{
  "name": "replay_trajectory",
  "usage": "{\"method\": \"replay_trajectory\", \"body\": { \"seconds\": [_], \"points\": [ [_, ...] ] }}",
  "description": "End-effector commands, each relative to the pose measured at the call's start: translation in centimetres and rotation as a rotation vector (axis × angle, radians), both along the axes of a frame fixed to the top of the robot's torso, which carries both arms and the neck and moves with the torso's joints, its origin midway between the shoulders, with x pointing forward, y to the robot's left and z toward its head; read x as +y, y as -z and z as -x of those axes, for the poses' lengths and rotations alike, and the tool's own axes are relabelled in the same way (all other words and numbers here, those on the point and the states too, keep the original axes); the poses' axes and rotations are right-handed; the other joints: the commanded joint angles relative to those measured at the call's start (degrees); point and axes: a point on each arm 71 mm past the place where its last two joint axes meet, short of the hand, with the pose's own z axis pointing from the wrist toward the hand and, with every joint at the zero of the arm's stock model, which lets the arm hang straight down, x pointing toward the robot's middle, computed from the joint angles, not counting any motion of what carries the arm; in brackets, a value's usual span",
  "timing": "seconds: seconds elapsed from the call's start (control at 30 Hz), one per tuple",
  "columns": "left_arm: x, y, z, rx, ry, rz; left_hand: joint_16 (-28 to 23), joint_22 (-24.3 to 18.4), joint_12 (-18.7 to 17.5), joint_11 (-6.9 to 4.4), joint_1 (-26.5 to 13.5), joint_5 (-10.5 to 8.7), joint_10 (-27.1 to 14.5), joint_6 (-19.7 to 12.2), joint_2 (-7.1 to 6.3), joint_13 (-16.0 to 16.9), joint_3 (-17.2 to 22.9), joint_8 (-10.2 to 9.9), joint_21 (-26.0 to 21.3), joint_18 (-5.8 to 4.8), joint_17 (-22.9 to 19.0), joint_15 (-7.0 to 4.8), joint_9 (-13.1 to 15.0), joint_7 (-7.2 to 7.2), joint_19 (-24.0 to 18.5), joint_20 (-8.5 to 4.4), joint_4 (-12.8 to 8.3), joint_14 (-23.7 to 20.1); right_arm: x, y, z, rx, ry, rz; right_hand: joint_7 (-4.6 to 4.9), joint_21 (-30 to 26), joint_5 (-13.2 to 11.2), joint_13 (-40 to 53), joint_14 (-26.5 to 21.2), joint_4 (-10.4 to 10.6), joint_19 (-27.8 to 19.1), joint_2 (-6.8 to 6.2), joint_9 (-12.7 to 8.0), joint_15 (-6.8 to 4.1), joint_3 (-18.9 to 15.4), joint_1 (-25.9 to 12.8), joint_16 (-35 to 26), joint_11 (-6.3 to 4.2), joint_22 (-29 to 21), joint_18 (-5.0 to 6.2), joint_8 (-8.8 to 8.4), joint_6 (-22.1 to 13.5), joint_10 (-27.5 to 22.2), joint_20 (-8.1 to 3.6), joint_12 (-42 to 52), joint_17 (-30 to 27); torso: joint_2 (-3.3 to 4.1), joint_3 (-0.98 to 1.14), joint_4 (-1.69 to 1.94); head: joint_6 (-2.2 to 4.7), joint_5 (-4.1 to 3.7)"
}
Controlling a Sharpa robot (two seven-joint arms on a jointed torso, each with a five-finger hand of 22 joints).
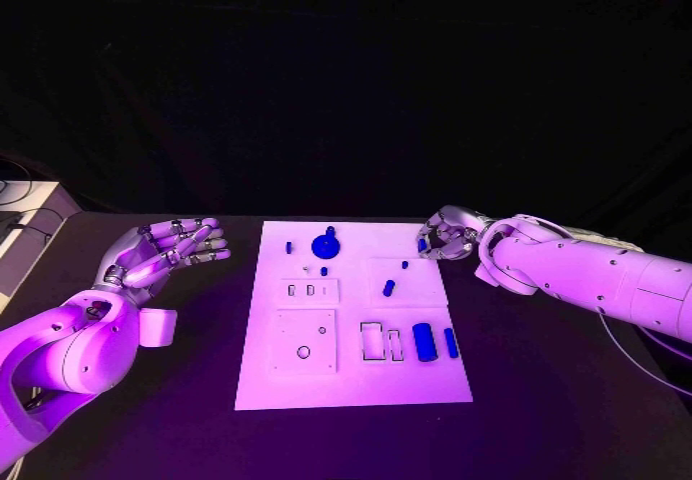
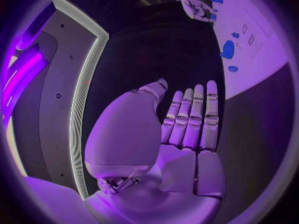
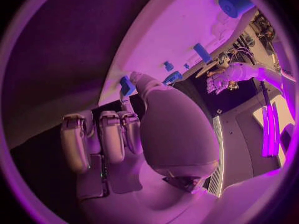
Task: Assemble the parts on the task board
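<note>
At your left, the left hand [image 1: 170, 250] hovers over bare table [image 1: 173, 400], fingers extended and apart, holding nothing. At centre lies the task board [image 1: 353, 385], carrying blue parts [image 1: 424, 341], including a round one [image 1: 326, 245] near its far edge. At the board's far right corner, the right hand [image 1: 450, 235] pinches a small blue part [image 3: 127, 86].

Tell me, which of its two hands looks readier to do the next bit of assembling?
The right hand, probably. It sits at the far right corner of the task board and seems to pinch a small blue part. The left hand hovers open over the black table, holding nothing, clear of the board.
</note>
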Motion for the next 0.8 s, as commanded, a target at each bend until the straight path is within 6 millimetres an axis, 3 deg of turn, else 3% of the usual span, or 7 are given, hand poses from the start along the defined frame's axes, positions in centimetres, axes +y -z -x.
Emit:
{"method": "replay_trajectory", "body": {
  "seconds": [0.03,0.33,0.5,0.57,0.8],
  "points": [
    [-0.19,-0.13,0.05,-0.013,0.017,0.006,-0.23,-0.07,-0.27,0.03,-0.06,-0.02,0.03,0.15,-0.41,-0.02,0.23,-0.24,0.36,0.68,0.09,0.08,-0.08,0.79,0.22,0.04,-0.17,-0.38,-0.14,0.02,-0.03,-0.006,0.010,0.003,0.13,0.19,0.31,15.05,5.41,-0.05,6.01,0.70,0.06,-0.52,0.30,0.06,0.30,-0.43,15.05,-0.40,0.17,0.41,5.99,-0.14,0.35,12.80,-0.01,-0.01,-0.01,-0.01,0.00],
    [-0.14,-0.10,0.03,-0.012,0.015,0.005,-0.33,-0.09,-0.28,0.04,-0.04,-0.02,0.04,0.22,-0.43,-0.02,0.39,-0.30,0.39,0.68,0.19,0.08,-0.13,0.82,0.19,0.04,-0.38,-0.40,-0.41,-0.08,-0.07,-0.021,0.023,0.004,-0.02,0.19,0.40,15.05,5.43,-0.04,6.01,0.99,0.08,-0.67,0.87,0.22,0.31,-0.59,15.05,-0.40,0.31,0.62,5.99,-0.28,0.35,12.86,-0.03,-0.01,0.01,0.01,0.07],
    [-0.14,-0.08,0.03,-0.011,0.015,0.005,-0.33,-0.09,-0.28,0.04,-0.04,-0.02,0.04,0.22,-0.43,-0.02,0.39,-0.30,0.39,0.68,0.19,0.08,-0.13,0.82,0.19,0.04,-0.38,-0.40,-0.36,-0.22,-0.07,-0.039,0.027,-0.005,-0.37,0.19,0.20,15.05,5.45,-0.06,6.01,2.19,0.23,-0.97,2.60,0.56,0.34,-0.92,15.05,-0.40,0.85,1.40,5.99,-0.59,0.35,12.96,-0.01,-0.02,0.01,0.07,0.09],
    [-0.14,-0.08,0.03,-0.011,0.015,0.005,-0.33,-0.09,-0.28,0.04,-0.04,-0.02,0.04,0.22,-0.43,-0.02,0.39,-0.30,0.39,0.68,0.19,0.08,-0.13,0.82,0.19,0.04,-0.38,-0.40,-0.21,-0.28,-0.05,-0.046,0.026,-0.015,-0.63,0.19,-2.12,15.05,5.46,-0.10,6.01,2.76,0.36,-1.20,3.94,0.53,0.34,-1.16,15.05,-0.40,1.27,1.85,5.99,-0.82,0.35,12.98,-0.01,-0.01,0.00,0.08,0.09],
    [-0.15,-0.07,0.04,-0.010,0.015,0.005,-0.33,-0.09,-0.28,0.04,-0.04,-0.02,0.04,0.22,-0.43,-0.02,0.39,-0.30,0.39,0.68,0.19,0.08,-0.13,0.82,0.19,0.04,-0.38,-0.40,0.45,-0.37,0.04,-0.048,0.019,-0.053,-1.61,0.19,-2.39,15.05,5.51,-0.44,6.01,3.71,1.15,-1.89,5.91,0.20,0.38,-1.98,15.05,-0.40,3.09,3.94,5.99,-1.39,0.35,13.17,-0.03,-0.03,0.02,0.01,0.03]
  ]
}}
